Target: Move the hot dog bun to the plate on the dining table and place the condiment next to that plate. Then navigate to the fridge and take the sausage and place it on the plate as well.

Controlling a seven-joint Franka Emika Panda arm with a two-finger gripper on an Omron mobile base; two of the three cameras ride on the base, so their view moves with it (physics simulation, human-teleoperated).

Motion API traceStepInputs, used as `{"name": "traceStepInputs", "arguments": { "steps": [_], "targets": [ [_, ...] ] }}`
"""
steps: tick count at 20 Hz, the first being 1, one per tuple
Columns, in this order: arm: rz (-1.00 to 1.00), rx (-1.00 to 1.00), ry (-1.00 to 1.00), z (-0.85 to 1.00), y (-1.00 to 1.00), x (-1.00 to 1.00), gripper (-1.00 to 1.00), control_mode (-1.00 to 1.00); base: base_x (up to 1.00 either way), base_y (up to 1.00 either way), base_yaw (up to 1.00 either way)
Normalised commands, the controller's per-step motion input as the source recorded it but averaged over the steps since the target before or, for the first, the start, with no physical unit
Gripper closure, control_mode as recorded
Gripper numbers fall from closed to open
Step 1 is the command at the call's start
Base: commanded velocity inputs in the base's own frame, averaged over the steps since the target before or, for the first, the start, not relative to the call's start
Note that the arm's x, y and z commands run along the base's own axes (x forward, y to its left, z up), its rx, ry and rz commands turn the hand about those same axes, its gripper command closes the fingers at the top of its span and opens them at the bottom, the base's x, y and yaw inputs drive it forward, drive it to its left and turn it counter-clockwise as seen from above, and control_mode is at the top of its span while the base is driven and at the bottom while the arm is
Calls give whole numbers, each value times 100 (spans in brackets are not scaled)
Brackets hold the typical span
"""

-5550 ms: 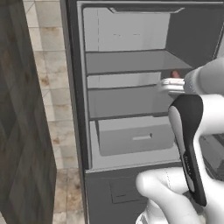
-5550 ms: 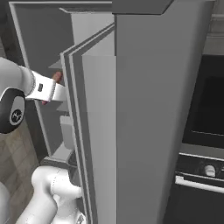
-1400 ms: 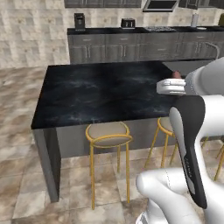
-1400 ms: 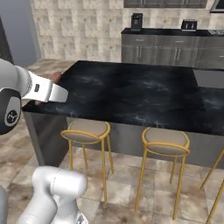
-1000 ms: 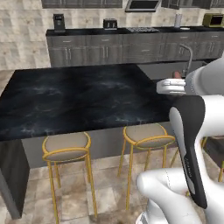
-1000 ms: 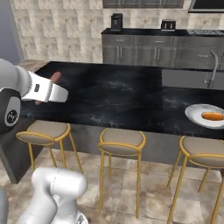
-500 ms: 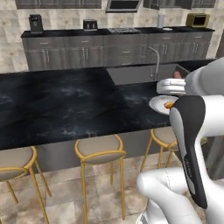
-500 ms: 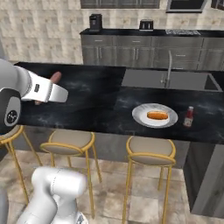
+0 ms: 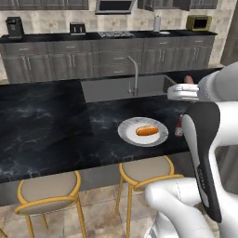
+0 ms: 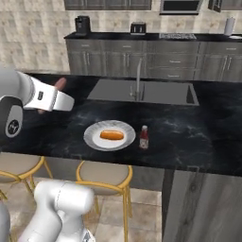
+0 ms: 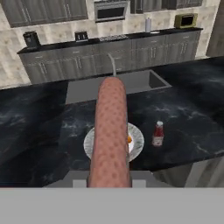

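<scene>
My gripper [image 9: 186, 86] is shut on the reddish-brown sausage [image 11: 110, 131], held in the air in front of the dining table [image 9: 46, 130]. The sausage's tip [image 10: 60, 83] pokes up past the hand, well left of the plate in the right base view. The grey-rimmed plate [image 9: 125, 135] lies on the black marble top near its front edge, with the orange-tan hot dog bun [image 9: 147, 130] in its middle. The red condiment bottle [image 9: 179, 126] stands upright just right of the plate. In the hand view the sausage hides most of the plate [image 11: 89, 142]; the bottle [image 11: 158, 134] shows beside it.
A sink [image 9: 121, 88] with a faucet [image 9: 135, 76] is set in the island behind the plate. Gold-legged stools [image 9: 46, 190] [image 9: 144, 169] stand under the front edge. Grey cabinets with a toaster and coffee maker line the back wall [image 10: 137, 52].
The whole scene has slid across both base views as the base drove along the island; the plate, bun and bottle now sit nearer the middle. The gripper keeps the sausage.
</scene>
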Motion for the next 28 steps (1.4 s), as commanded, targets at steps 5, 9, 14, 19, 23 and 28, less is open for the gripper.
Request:
{"name": "traceStepInputs", "arguments": {
  "steps": [5,9,14,19,23,28],
  "targets": [
    [0,0,0,0,0,0,100,100,94,-45,-6],
    [0,0,0,0,0,0,100,100,100,3,-3],
    [0,1,38,-45,10,99,100,-100,0,0,0],
    [5,0,48,-70,0,67,100,-100,0,0,0],
    [4,-5,21,-64,0,9,100,-100,0,0,0],
    [0,-12,0,-48,0,0,100,-100,0,0,0]
  ]
}}
